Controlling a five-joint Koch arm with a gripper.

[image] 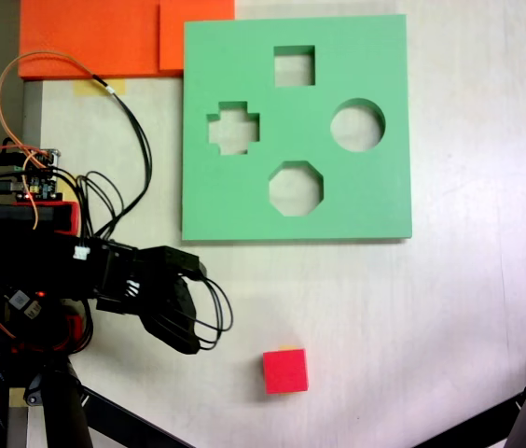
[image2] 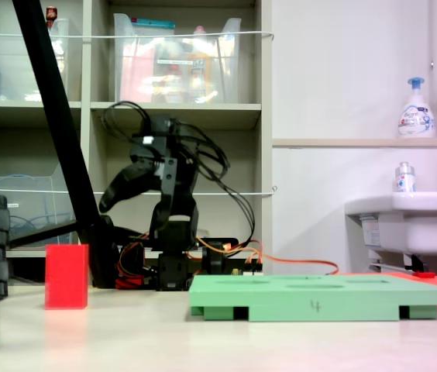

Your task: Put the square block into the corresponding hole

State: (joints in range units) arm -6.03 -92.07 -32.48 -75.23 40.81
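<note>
- Square block [image: 285,371] is sitting on the table [image: 449,317], well apart from the green board [image: 244,205], untouched.
- Hole [image: 294,65] on the board's far side from the block is standing empty.
- Gripper [image: 184,327] is hanging raised off the table, holding nothing; whether the jaws are apart or together, cannot tell.
- Task judged barely starting: approaching, grasping, carrying and inserting all remaining.

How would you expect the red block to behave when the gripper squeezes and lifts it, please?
The square block looks like matte foam, so it is probably very light and may give slightly under the gripper. Its flat faces suggest it will sit still rather than roll, though a sideways nudge could slide it across the smooth table. The matte surface should probably grip reasonably well.
</note>
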